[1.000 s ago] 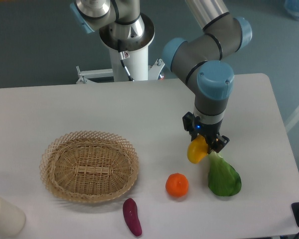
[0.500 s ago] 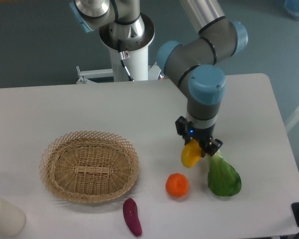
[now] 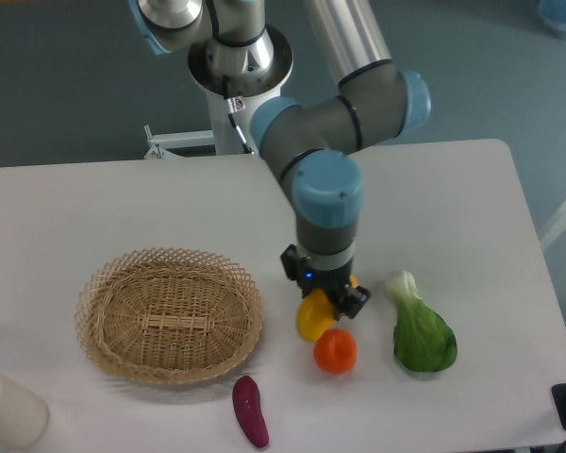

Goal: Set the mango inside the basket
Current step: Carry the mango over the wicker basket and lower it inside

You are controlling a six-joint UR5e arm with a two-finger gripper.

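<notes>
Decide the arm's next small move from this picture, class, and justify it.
Probably carry on leftward toward the basket. The gripper holds the mango just above the orange, short of the basket's right rim, so releasing here would likely drop it on the table.

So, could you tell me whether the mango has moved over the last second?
Yes. Held in the gripper, the mango has travelled left, away from the bok choy and toward the basket; it is now above-left of the orange.
</notes>
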